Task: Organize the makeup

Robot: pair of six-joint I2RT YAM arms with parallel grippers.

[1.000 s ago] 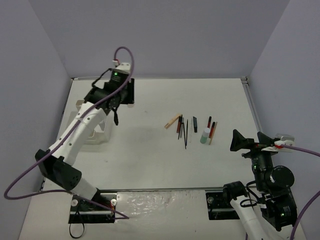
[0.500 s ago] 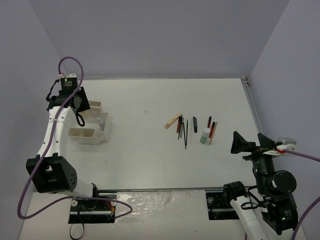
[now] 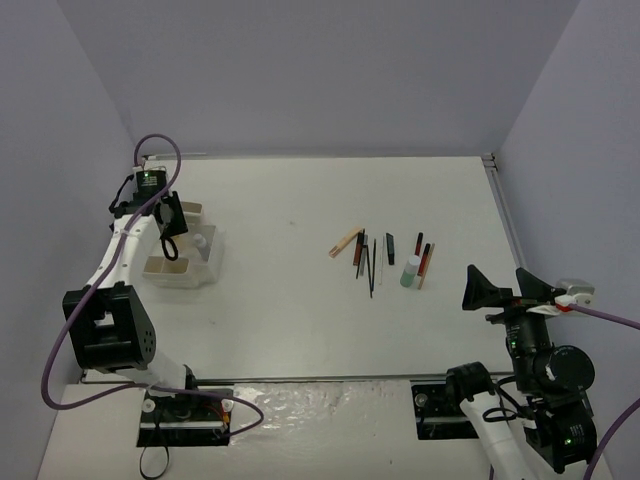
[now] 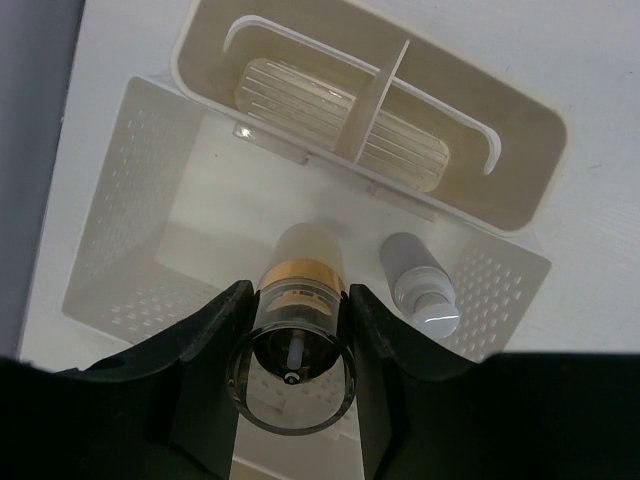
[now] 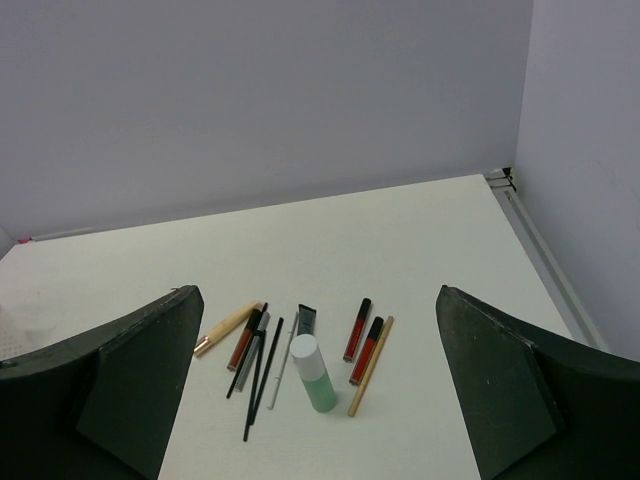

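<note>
Left tool (image 4: pixel 300 292) is hovering over the white tray (image 4: pixel 110 200), clamping a gold-banded bottle (image 4: pixel 297 340) that looks smooth, rigid and likely slippery, best gripped mid-body. Right tool (image 5: pixel 315 295) is gaping wide, facing the loose makeup (image 5: pixel 315 380) lying ahead on the desk (image 5: pixel 400 240).

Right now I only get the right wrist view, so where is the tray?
Observer: The tray sits far off to the left, under the left gripper.
Operator: Is that gripper holding anything?
Observer: Yes, it is shut on a clear-capped bottle at the tray's big compartment.
Operator: Anything in the tray already?
Observer: One grey bottle rests in that same compartment.
</note>
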